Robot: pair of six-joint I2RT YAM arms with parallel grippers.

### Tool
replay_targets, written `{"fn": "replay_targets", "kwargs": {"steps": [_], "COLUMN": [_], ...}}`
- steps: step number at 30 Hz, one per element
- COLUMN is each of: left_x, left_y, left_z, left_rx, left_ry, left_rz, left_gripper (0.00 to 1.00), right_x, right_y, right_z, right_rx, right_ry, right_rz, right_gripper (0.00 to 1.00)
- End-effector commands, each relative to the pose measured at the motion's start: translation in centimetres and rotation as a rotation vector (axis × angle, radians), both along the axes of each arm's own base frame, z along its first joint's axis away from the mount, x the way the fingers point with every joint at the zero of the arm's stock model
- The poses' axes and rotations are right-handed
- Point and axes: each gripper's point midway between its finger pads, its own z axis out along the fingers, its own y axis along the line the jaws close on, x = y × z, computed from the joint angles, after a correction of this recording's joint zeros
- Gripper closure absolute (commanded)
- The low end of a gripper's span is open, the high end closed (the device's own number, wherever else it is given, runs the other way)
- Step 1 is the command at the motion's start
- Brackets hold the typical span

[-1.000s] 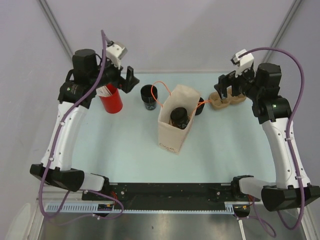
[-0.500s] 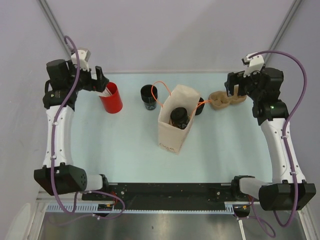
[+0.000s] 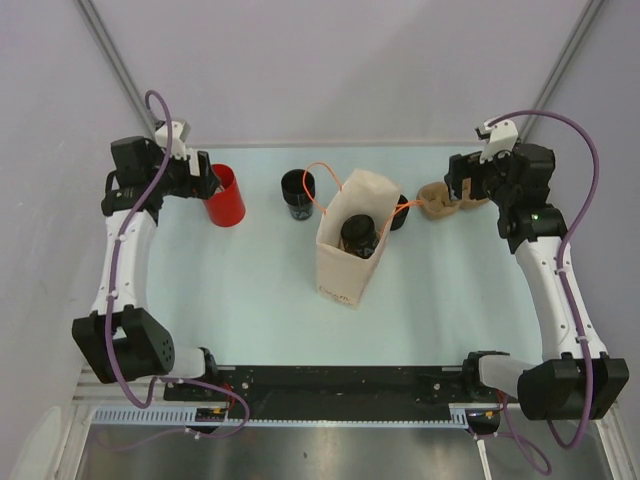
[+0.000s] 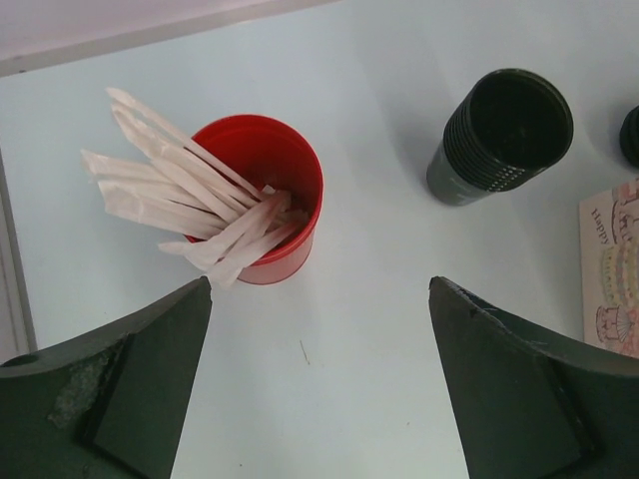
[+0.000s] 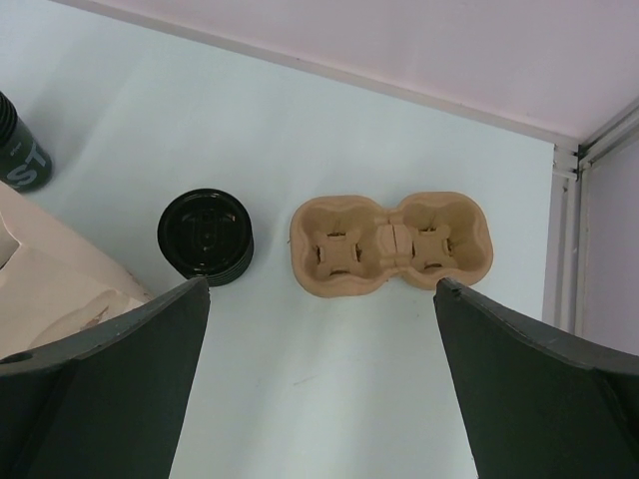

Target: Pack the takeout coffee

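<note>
A stack of empty black cups, open at the top, stands on the table left of the paper bag [image 3: 340,275]. In the left wrist view the stack [image 4: 499,135] is at the upper right. My left gripper [image 3: 203,180] hangs open just left of the red cup of white sticks [image 3: 225,197], and between its fingertips the left gripper [image 4: 319,289] shows only bare table. At the back right, my right gripper [image 3: 462,178] is open above the brown cup carrier [image 3: 450,198]; the right gripper [image 5: 319,284] holds nothing. The takeout coffee, round and black [image 3: 358,235], sits inside the bag.
A stack of black lids [image 5: 205,238] lies between the bag and the cup carrier [image 5: 391,244]. The red cup [image 4: 262,200] stands close ahead of the left fingers. An orange bag handle [image 3: 325,180] arches toward the black cups. The back wall runs just behind the carrier.
My left gripper swung left from beside the black cups to the far side of the red cup. The right gripper drew back slightly over the carrier. No object has moved.
</note>
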Motion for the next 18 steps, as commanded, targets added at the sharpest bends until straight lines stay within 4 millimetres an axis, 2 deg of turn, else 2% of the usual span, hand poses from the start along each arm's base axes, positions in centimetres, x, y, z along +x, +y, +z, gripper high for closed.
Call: {"fn": "replay_targets", "kwargs": {"steps": [1,6,10,11,18], "left_x": [-0.1,0.4,1.0,1.2,2.0], "left_y": [-0.1,0.1,0.4,0.5,1.2], "left_z": [0.2,-1.2,-1.3,-1.0,-1.6], "left_rx": [0.025,0.022,0.029,0.033,0.049], "left_ry": [-0.040,-0.015,-0.009,-0.020,-0.018], "left_rz": [-0.029,-0.027,-0.021,-0.016,0.012], "left_gripper": [0.07,0.11,0.13,0.13,0.15], "right_x": [0.6,0.4,0.4,0.5,0.4], "right_y": [0.2,0.7,0.9,0.0,0.0], "right_z": [0.9,0.4,0.3,0.2,-0.2], "right_rx": [0.006,0.020,0.023,0.025,0.037], "right_ry": [-0.047,-0.032,-0.028,-0.024,-0.012], "right_rz": [0.010,0.039,0.048,0.026,0.040], "right_gripper": [0.00,0.00,0.00,0.00,0.00]}}
